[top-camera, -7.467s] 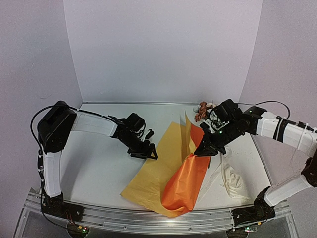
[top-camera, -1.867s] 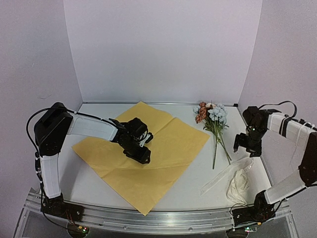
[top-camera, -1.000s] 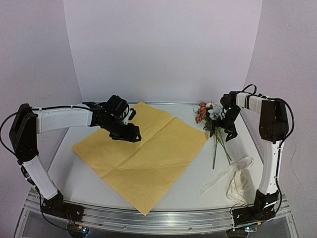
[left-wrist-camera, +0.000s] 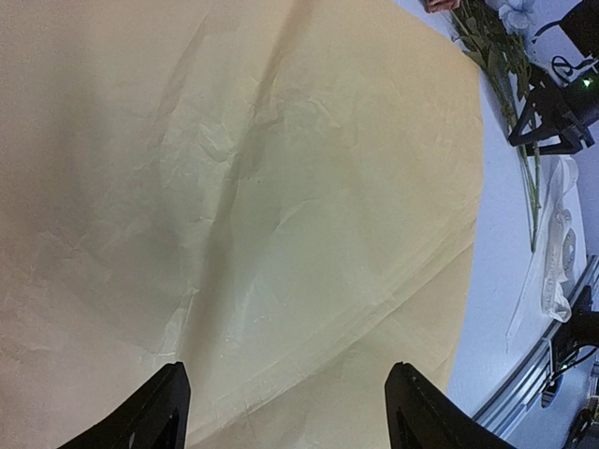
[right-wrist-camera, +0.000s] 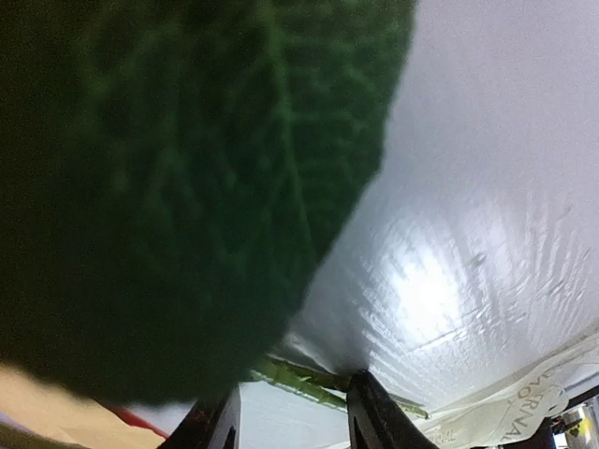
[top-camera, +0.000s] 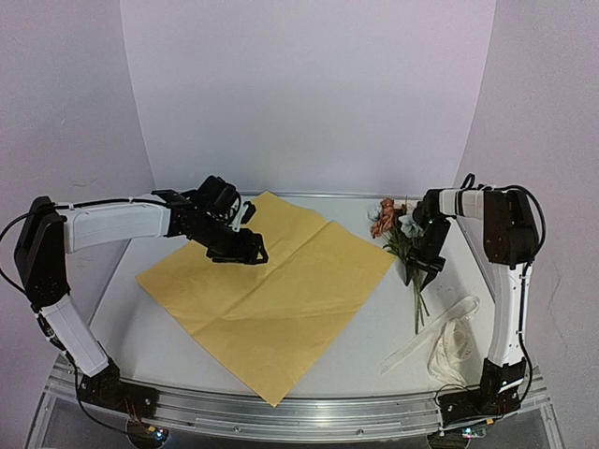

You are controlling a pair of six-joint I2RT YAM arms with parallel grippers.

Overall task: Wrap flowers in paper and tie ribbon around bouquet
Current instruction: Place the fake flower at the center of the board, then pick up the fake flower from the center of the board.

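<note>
The paper (top-camera: pixel 281 290) lies spread flat, yellow face up, and fills the left wrist view (left-wrist-camera: pixel 281 187). My left gripper (top-camera: pixel 245 251) hovers open over its back left part, nothing between its fingers (left-wrist-camera: pixel 287 374). The flowers (top-camera: pixel 394 221) lie right of the paper, blooms to the back, stems (top-camera: pixel 416 304) pointing forward. My right gripper (top-camera: pixel 423 267) is down on the stems. In the right wrist view a green leaf (right-wrist-camera: pixel 168 187) fills most of the frame. A stem (right-wrist-camera: pixel 299 379) crosses the gap between the half-closed fingers (right-wrist-camera: pixel 295 416), and table shows between them. The ribbon (top-camera: pixel 449 341) lies loose at the front right.
White walls stand behind and on both sides of the table. The metal rail (top-camera: pixel 299 416) with the arm bases runs along the near edge. Between the paper's right corner and the ribbon there is bare table (top-camera: pixel 374 318).
The right gripper's jaws have narrowed round the stems and the hand has slid slightly forward; the stems have shifted a little. The left gripper has barely moved.
</note>
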